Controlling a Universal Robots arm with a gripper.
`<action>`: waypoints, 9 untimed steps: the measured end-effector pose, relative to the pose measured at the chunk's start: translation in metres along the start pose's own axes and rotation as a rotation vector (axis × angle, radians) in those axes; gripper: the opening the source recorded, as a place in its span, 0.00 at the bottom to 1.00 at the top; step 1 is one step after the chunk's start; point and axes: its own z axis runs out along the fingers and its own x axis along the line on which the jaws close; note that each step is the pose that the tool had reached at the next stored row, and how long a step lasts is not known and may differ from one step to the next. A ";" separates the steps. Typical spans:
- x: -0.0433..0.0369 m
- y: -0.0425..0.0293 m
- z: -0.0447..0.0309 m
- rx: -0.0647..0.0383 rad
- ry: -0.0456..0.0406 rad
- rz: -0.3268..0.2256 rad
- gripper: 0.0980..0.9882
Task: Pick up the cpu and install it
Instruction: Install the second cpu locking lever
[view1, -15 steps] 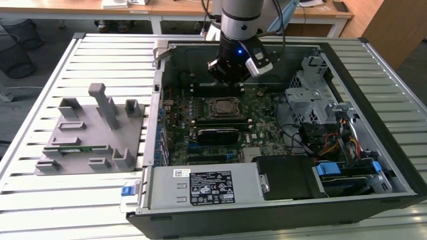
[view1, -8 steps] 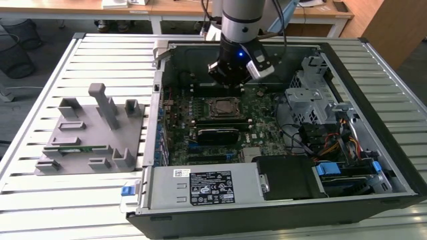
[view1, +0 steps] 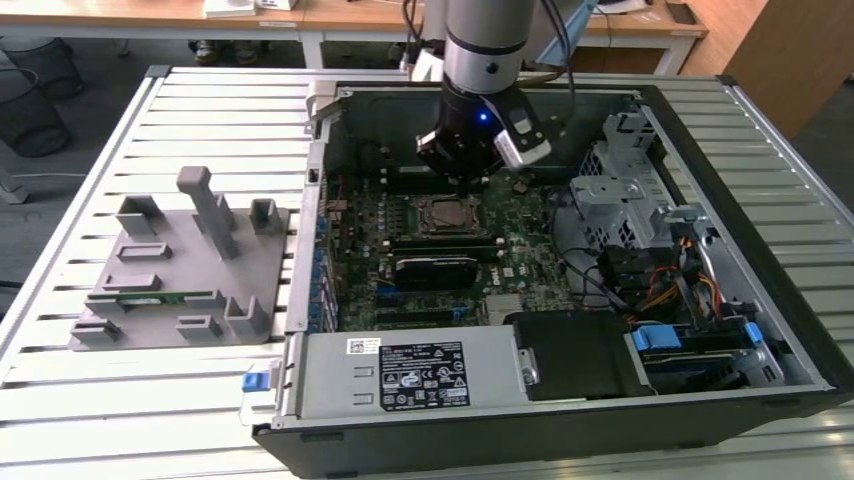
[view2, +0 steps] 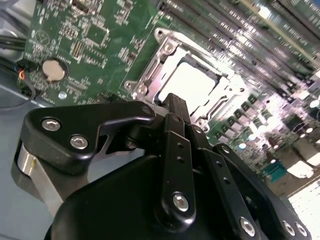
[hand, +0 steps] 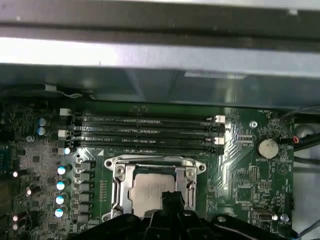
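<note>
Gripper: the gripper (view1: 463, 183) hangs from the arm (view1: 483, 40) inside the open case (view1: 747, 110), above the motherboard (view1: 521, 215). In the second wrist view its black fingers (view2: 172, 107) come together into one narrow tip with no gap visible between them; in the first wrist view the same tip (hand: 172, 198) shows as one dark block. The fingers look closed together, with nothing between them.

Contact: the tip sits over the near edge of the cpu; whether it touches the chip cannot be told.

Cpu: the cpu (hand: 147, 190) lies flat in the socket (hand: 116, 172), silvery top up, framed on all sides by the metal frame. In the second wrist view it (view2: 187, 82) shows just beyond the fingertip, inside the same frame (view2: 150, 70). In the exterior view the socket (view1: 445, 213) lies directly under the gripper.

Near the socket: four memory slots (hand: 145, 131) run side by side just past the socket, between it and the case wall. A round coin battery (hand: 266, 147) sits on the board to one side, well apart from the socket. A row of capacitors (hand: 60, 185) stands on the other side.

Outside the case: a grey fixture (view1: 180, 265) rests on the slatted table (view1: 80, 400) at the exterior view's left, with a green memory stick (view1: 160, 297) lying in it.
</note>
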 end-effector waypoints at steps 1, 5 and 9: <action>0.0001 -0.0017 -0.0001 0.000 0.0004 0.000 0.01; 0.0003 -0.0087 -0.0005 -0.001 0.0025 0.000 0.01; 0.0003 -0.0099 -0.0077 0.000 0.0054 0.000 0.01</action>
